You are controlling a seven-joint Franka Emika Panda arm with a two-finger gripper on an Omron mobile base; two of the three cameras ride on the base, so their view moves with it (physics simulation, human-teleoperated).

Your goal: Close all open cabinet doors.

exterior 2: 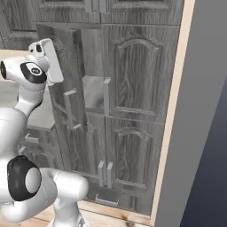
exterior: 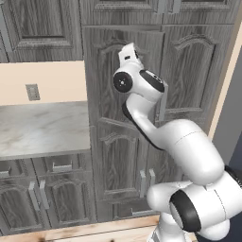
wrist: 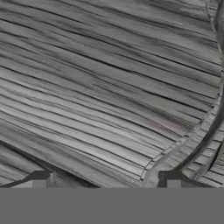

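Beside closed doors, ajar cabinet door (exterior 2: 66, 95) seemingly meets gripper (wrist: 105, 177).

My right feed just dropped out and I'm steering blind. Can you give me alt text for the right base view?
The tall upper left cabinet door stands ajar, swung out toward the robot, with a gap showing the interior beside the shut right door. The white arm reaches up at the left, its hand against the open door's face. Below, two lower doors are shut.
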